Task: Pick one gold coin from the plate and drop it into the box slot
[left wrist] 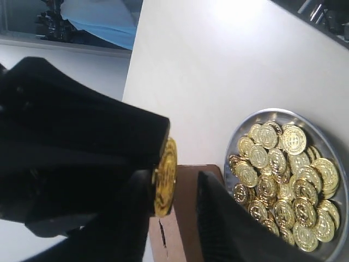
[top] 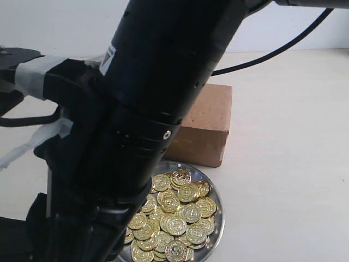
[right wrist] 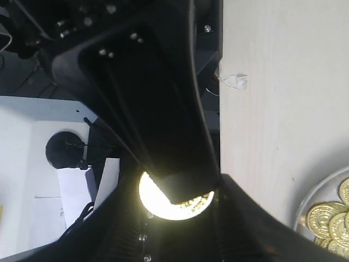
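In the left wrist view a gold coin (left wrist: 165, 180) stands on edge above the brown box (left wrist: 185, 218), just over the dark slot (left wrist: 163, 240). My left gripper (left wrist: 177, 218) is open: the coin lies against one finger (left wrist: 136, 218), with a clear gap to the other. In the right wrist view the brightly lit coin (right wrist: 158, 204) fills the span between the fingers of my right gripper (right wrist: 177, 218), half covered by the left gripper's finger (right wrist: 185, 174). The silver plate (top: 220, 218) holds a heap of coins (top: 180, 215) in front of the box (top: 210, 117).
A thick black arm (top: 152, 109) crosses the exterior view and hides both grippers and the box's left part there. A cable (top: 283, 46) runs off to the upper right. The plate (left wrist: 272, 111) lies right beside the box; its rim (right wrist: 305, 204) also shows in the right wrist view.
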You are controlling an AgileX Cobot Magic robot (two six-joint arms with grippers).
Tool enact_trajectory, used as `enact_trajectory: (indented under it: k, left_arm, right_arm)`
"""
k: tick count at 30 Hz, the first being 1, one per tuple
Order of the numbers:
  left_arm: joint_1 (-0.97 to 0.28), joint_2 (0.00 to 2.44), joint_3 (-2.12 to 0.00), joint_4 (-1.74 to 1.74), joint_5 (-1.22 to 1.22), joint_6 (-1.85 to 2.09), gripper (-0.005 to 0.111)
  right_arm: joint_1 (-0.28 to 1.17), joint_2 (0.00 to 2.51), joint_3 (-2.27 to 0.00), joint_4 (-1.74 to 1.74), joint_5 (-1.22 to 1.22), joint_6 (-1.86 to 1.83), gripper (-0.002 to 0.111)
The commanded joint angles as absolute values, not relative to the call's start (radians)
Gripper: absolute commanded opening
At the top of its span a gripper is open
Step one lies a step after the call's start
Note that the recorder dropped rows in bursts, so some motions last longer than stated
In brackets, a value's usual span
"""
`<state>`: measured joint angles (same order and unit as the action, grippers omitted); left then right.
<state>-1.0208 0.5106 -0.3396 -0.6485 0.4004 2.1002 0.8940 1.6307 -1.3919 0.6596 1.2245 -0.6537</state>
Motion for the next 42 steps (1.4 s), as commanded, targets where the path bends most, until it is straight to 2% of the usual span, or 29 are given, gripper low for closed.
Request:
enact_trajectory:
  k: [1,3,12,18,20,22,24,28,30,34,42]
  left_arm:
    - [-1.028,0.513,-0.348,-0.669,0.405,2.096,0.015]
    - [-1.028,0.513,-0.348,-0.669,0.405,2.096,0.0]
    - [-1.028,0.513,-0.348,-0.669,0.399,2.096,0.0]
    - [-1.028,0.513,-0.348,-0.661,0.411,1.998,0.0]
    - [-1.027,0.513,-0.348,-0.619,0.365,1.903,0.0]
    - [-1.027,0.522,-0.348,-0.531,0.292,1.803,0.0]
    - [-1.027,0.568,-0.358,-0.434,0.238,1.694,0.0]
    - [-1.027,0.772,-0.444,-0.29,0.237,1.637,0.0]
    - [-1.025,0.894,-0.511,-0.279,0.224,1.638,0.0]
    - [-0.976,1.171,-0.702,-0.279,0.253,1.638,0.0]
    - [-0.856,1.524,-1.156,-0.279,0.54,1.536,0.0]
  right_arm:
    - [0.896,1.62,-1.392,0.676,1.221,-0.667,0.037]
    - [0.896,1.62,-1.392,0.676,1.221,-0.667,0.037]
    - [0.896,1.62,-1.396,0.66,1.221,-0.669,0.037]
    - [0.894,1.53,-1.526,0.234,1.221,-0.474,0.05]
    - [0.894,1.453,-1.574,0.05,1.221,-0.386,0.051]
    - [0.894,1.37,-1.599,-0.1,1.221,-0.264,0.047]
    - [0.894,1.268,-1.602,-0.192,1.221,-0.163,0.038]
    - [0.894,1.08,-1.547,-0.112,1.221,-0.079,0.01]
    - [0.896,0.999,-1.486,0.008,1.188,-0.079,0.0]
    - [0.896,0.85,-1.304,0.232,1.102,-0.081,0.0]
    - [0.896,0.663,-0.909,0.344,1.018,-0.083,0.0]
